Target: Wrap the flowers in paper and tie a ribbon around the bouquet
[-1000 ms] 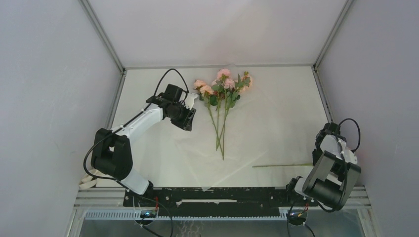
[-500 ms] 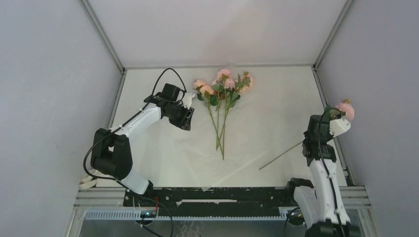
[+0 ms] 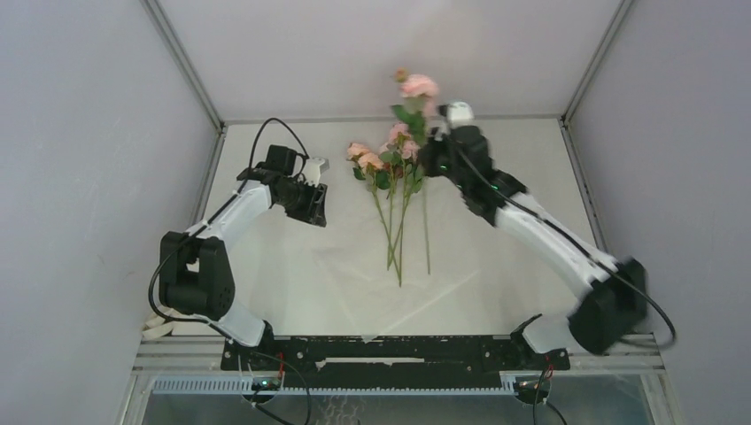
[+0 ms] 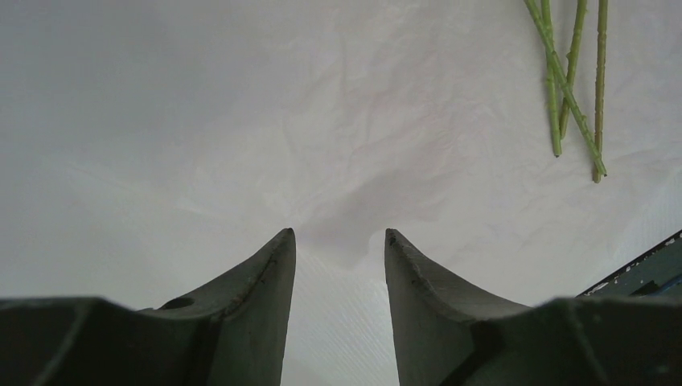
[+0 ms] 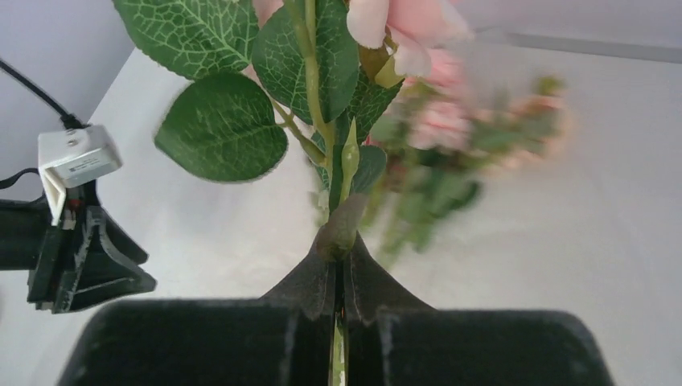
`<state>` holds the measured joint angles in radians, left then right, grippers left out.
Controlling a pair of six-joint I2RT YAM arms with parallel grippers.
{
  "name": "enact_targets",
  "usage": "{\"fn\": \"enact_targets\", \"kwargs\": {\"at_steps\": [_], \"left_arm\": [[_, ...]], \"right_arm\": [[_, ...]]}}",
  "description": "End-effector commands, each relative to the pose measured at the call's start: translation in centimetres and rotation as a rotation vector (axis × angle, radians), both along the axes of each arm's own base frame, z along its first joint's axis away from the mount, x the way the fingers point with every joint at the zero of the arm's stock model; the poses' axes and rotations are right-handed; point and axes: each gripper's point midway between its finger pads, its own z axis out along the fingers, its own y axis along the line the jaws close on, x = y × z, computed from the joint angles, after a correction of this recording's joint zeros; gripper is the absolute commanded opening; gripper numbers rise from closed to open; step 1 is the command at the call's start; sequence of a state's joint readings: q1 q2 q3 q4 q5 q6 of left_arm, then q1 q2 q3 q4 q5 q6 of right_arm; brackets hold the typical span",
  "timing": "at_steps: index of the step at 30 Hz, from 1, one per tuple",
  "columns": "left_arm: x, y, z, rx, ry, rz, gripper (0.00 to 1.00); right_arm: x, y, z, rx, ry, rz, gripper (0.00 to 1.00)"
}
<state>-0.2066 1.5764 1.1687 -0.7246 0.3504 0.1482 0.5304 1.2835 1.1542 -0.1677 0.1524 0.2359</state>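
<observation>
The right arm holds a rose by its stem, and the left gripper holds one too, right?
No: the left gripper is open and empty over the paper, as the left wrist view shows. The right gripper does hold a rose by its stem.

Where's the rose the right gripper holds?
Top view, far centre: the rose, pinched by the right gripper, hangs just right of the flowers lying on the paper.

A: How is the scene lit?
B: Even, diffuse light is cast from above. Only one soft shadow is seen on the paper, just ahead of the left gripper.
A: Is blur noted?
B: In the right wrist view the far flowers are smeared, while a near leaf is rendered sharp. From above, the right arm is slightly blurred.
</observation>
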Motion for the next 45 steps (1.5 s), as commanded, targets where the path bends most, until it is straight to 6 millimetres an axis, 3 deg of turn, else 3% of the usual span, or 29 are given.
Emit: {"fn": "enact_targets", "kwargs": {"at_steps": [1, 6, 8, 15, 17, 20, 24, 29, 34, 36, 38, 41, 45], "left_arm": [[1.4, 0.5, 2.8, -0.057, -0.063, 0.033, 0.50], [1.7, 1.9, 2.4, -0.069, -0.050, 0.084, 0.51], [1.8, 2.1, 2.1, -0.074, -0.037, 0.097, 0.51], [1.9, 2.2, 2.0, -0.079, -0.030, 0.103, 0.51], [2.0, 2.2, 2.0, -0.077, -0.032, 0.103, 0.51], [2.0, 2.2, 1.9, -0.077, -0.029, 0.104, 0.51], [1.9, 2.2, 1.9, -0.074, -0.029, 0.106, 0.51], [1.9, 2.4, 1.7, -0.069, -0.024, 0.110, 0.52], [1.7, 2.2, 2.1, -0.074, -0.036, 0.090, 0.52], [1.4, 1.9, 2.7, -0.092, -0.050, 0.056, 0.52], [0.8, 1.4, 3.5, -0.109, -0.067, 0.000, 0.52], [-1.6, 1.1, 4.3, -0.118, -0.051, -0.117, 0.52], [-5.6, 0.9, 4.2, -0.084, -0.045, -0.303, 0.56]], "right_arm": [[4.4, 8.0, -1.0, -0.044, 0.035, 0.167, 0.00], [11.0, 11.1, -7.8, -0.076, 0.266, 0.061, 0.00], [12.3, 11.5, -10.4, -0.092, 0.321, 0.018, 0.00], [14.6, 10.6, -17.2, -0.134, 0.415, -0.103, 0.00], [14.8, 10.2, -18.3, -0.134, 0.433, -0.121, 0.00], [15.2, 9.9, -19.2, -0.130, 0.443, -0.127, 0.02], [15.1, 9.6, -18.9, -0.152, 0.444, -0.115, 0.27], [14.3, 8.8, -15.0, -0.150, 0.406, -0.090, 0.54], [11.2, 7.6, -9.9, -0.115, 0.353, -0.049, 0.60], [8.7, 7.7, -8.3, -0.074, 0.328, 0.045, 0.60], [4.8, 8.5, -7.9, -0.019, 0.323, 0.204, 0.60], [-2.2, 8.5, -10.0, 0.020, 0.441, 0.353, 0.61], [-10.8, 6.8, -14.6, -0.070, 0.597, 0.421, 0.80]]}}
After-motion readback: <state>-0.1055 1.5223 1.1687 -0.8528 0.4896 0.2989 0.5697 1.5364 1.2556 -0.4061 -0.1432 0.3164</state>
